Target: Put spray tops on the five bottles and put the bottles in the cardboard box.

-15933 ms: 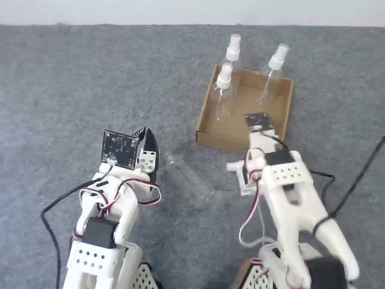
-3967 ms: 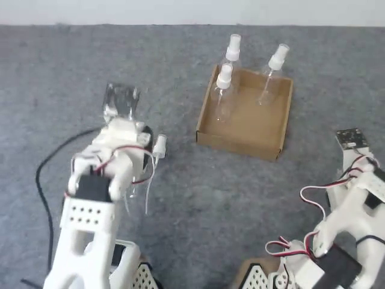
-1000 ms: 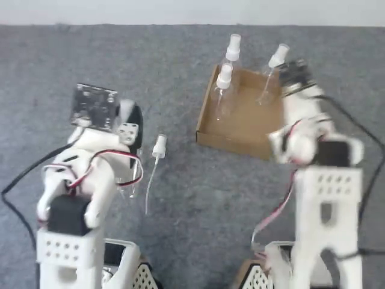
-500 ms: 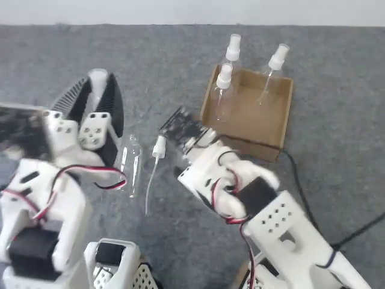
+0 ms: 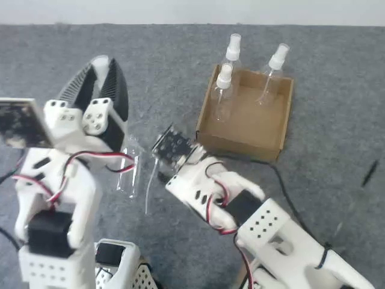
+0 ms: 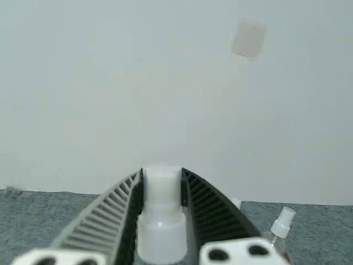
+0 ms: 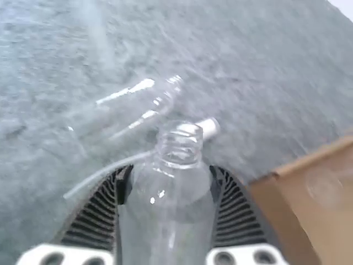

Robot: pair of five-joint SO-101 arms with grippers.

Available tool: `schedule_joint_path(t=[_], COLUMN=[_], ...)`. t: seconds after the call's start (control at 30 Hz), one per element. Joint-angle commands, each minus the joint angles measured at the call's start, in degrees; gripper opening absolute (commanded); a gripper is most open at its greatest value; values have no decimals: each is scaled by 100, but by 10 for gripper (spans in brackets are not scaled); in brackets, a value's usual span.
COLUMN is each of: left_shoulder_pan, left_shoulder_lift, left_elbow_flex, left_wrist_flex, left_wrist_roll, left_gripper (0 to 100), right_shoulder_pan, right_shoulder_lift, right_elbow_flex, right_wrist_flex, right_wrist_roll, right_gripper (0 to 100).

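Gripping, right arm: your right gripper (image 7: pixel 171 172) is closed round the body of a clear bottle (image 7: pixel 172 215), its open neck poking out past the fingertips, low over the grey carpet (image 5: pixel 48 54).
Just beyond it: a second bare bottle (image 7: pixel 132 105) lies on its side on the carpet, with a loose spray top (image 7: pixel 208 127) and its thin tube beside it.
Left arm: your left gripper (image 6: pixel 161 175) is raised high, fingers pinched tight on a white spray top (image 6: pixel 161 232). Whether a dip tube hangs from it, I cannot tell.
Farthest: the cardboard box (image 5: pixel 237 143) sits beyond the right arm, with three topped bottles (image 5: pixel 224 90) standing at its far end.
Risk, alignment: the held top and the open neck are well apart and at different angles. Bring them together crooked and the top may jam or skid off the rim.
Risk, grip: smooth clear plastic may twist between the fingers when you push down.
Risk, clutter: the right gripper is near the lying bottle, so a low sweep could roll it away or snag the tube.
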Motion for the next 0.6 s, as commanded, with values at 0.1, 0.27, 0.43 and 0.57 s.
schedule_joint_path(t=[0.1,0.27,0.43,0.57], left_shoulder_pan=[308,273,264,255], left_shoulder_lift=[-105,-97,-97,-97], left_elbow_flex=[312,629,971,1235], left_wrist_flex=[-352,-352,-800,-1213], left_wrist_roll=[53,44,18,9], left_gripper=[10,10,10,10], right_shoulder_pan=[-189,-180,-198,-198], right_shoulder_lift=[-233,-233,-233,-233], right_elbow_flex=[211,264,299,352], right_wrist_flex=[-655,-637,-637,-637], right_wrist_roll=[-70,-70,-79,-79], right_gripper=[7,7,7,7])
